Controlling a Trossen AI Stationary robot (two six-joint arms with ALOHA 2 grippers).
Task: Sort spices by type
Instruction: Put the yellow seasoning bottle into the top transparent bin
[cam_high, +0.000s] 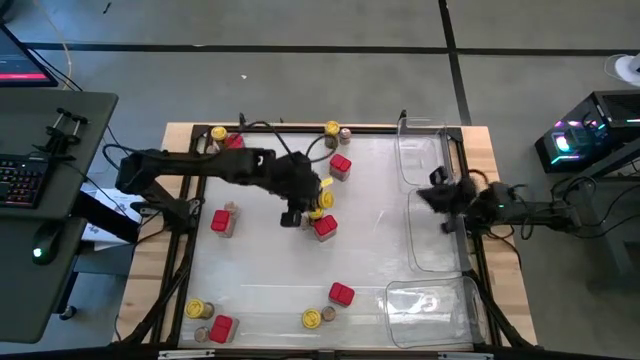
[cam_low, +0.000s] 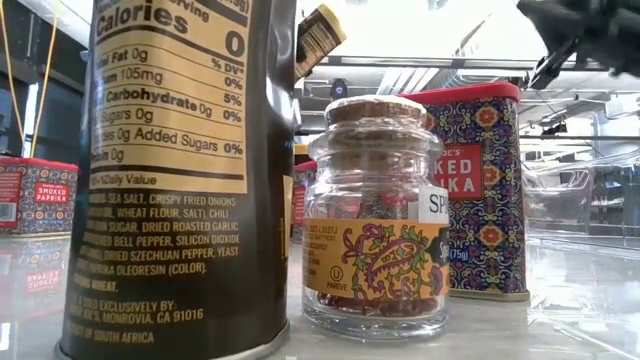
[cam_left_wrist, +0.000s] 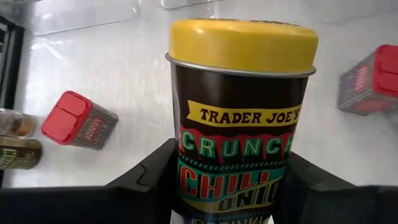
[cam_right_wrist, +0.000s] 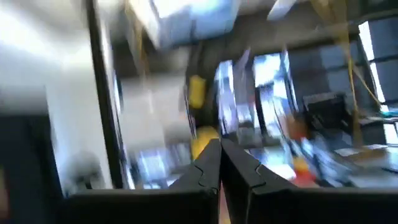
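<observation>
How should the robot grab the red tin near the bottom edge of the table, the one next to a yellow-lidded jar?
From above, I'd say: the red tin stands apart from the yellow-lidded jar, so fingers could close across its flat boxy sides, just under the lid.

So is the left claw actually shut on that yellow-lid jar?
Yes: left claw fingers press both sides of the yellow-lid jar.

Mid-table, a jar (cam_high: 322, 198) sits in the left tool (cam_high: 300, 212) (tin (cam_high: 325, 228) just beside).
</observation>
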